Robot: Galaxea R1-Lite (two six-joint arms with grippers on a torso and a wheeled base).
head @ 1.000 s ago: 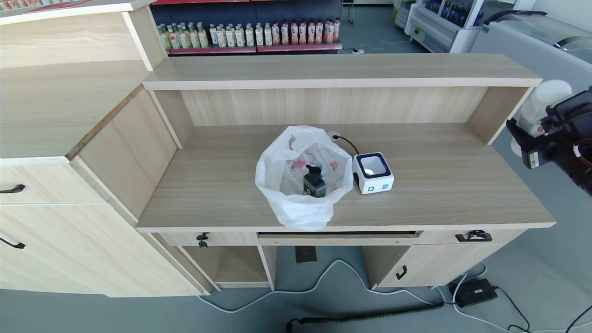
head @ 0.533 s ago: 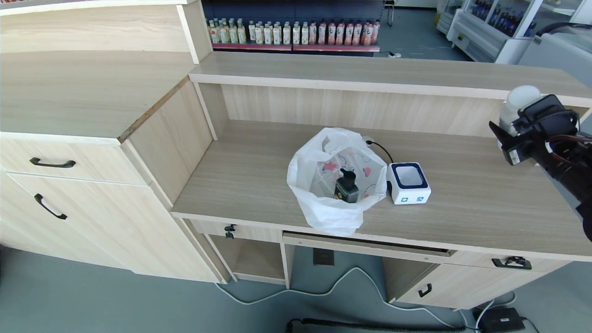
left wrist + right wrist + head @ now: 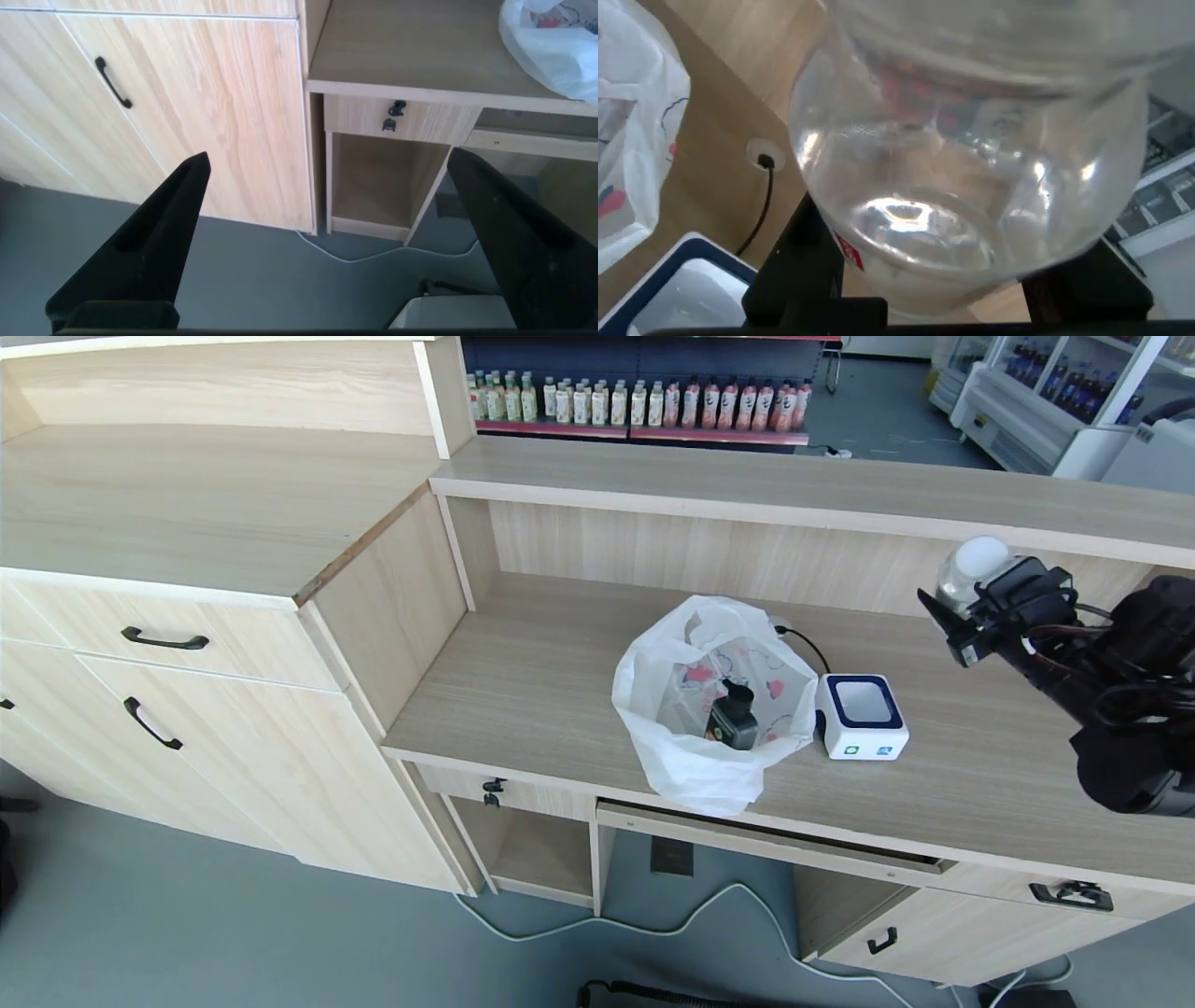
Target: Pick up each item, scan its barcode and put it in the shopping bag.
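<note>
My right gripper (image 3: pixel 980 607) hovers above the right part of the counter, shut on a clear bottle (image 3: pixel 971 567) with a white cap; the bottle's see-through base (image 3: pixel 962 177) sits close to the right wrist camera. A white shopping bag (image 3: pixel 709 700) stands open on the counter (image 3: pixel 560 691), with a dark bottle (image 3: pixel 733 719) inside it. To the bag's right sits the white barcode scanner (image 3: pixel 861 717) with a dark-rimmed window, also seen from the wrist (image 3: pixel 682 289). My left gripper (image 3: pixel 327 243) is held high beside the cabinet, its two dark fingers (image 3: pixel 149 243) spread wide over the floor.
A tall cabinet (image 3: pixel 215 523) with drawers stands left of the counter, and a raised shelf (image 3: pixel 794 485) runs along the back. A black cable (image 3: pixel 803 644) leads from the scanner to a hole. Cables lie on the floor (image 3: pixel 653 924) under the counter.
The head camera has swung left, shifting the whole scene rightward. My right gripper with the clear bottle has come inward and lower, closer to the scanner.
</note>
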